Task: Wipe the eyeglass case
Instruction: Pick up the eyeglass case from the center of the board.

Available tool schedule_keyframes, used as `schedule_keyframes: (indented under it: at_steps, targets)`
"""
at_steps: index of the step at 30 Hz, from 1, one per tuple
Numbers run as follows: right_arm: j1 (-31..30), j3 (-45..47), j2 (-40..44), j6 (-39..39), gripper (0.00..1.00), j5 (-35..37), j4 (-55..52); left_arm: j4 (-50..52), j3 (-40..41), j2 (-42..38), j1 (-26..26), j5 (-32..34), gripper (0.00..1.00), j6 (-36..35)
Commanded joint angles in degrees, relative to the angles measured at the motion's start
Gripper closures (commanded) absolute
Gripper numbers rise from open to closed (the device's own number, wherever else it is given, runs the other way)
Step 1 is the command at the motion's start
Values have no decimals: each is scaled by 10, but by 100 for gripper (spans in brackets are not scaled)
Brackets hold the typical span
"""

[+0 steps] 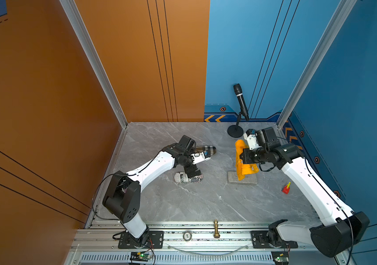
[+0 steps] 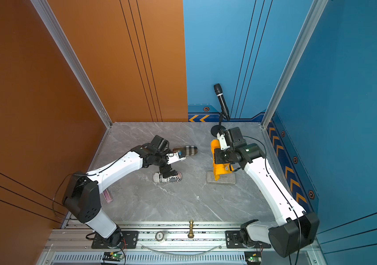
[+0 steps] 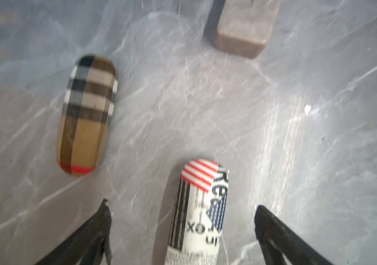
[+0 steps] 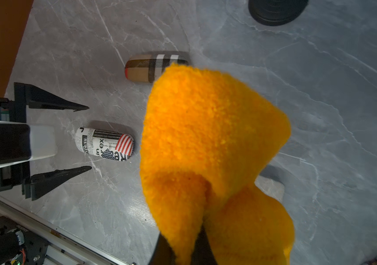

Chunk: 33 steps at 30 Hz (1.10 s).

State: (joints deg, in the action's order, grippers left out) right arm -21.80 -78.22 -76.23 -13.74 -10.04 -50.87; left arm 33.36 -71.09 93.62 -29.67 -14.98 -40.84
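A newspaper-print eyeglass case (image 1: 179, 178) (image 2: 159, 178) (image 3: 196, 213) (image 4: 105, 144) lies on the grey marble table. My left gripper (image 1: 192, 174) (image 2: 168, 174) (image 3: 181, 205) (image 4: 89, 137) is open just above it. One finger stands on each side of the case, with a gap to each. My right gripper (image 1: 242, 157) (image 2: 216, 156) (image 4: 189, 250) is shut on a fluffy orange cloth (image 1: 240, 146) (image 2: 215, 146) (image 4: 206, 137). The cloth hangs above a grey eyeglass case (image 1: 232, 177) (image 2: 227, 179) (image 3: 245, 27) and hides the right fingertips.
A plaid eyeglass case (image 1: 209, 150) (image 2: 188, 150) (image 3: 86, 114) (image 4: 151, 67) lies behind the left gripper. A microphone on a round stand (image 1: 240, 101) is at the back. A red toy (image 1: 286, 188) lies right. A gold chess piece (image 1: 216, 229) stands on the front rail.
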Motion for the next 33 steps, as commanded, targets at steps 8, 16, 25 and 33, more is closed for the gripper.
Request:
schedule_keyframes:
  at_steps: [8, 16, 25, 33]
  targets:
    - [-52, -86, -112, 14, 100, 5, 27, 41, 47, -2, 53, 20, 3, -63]
    - [-53, -86, -146, 24, 100, -4, 32, 45, 50, 54, 64, 10, 1, -57]
    - [-45, -69, -152, 29, 100, -10, 42, 38, 61, 81, 64, 30, 1, -51]
    - [-39, -62, -155, 29, 100, -16, 44, 31, 75, 92, 61, 23, 2, -35]
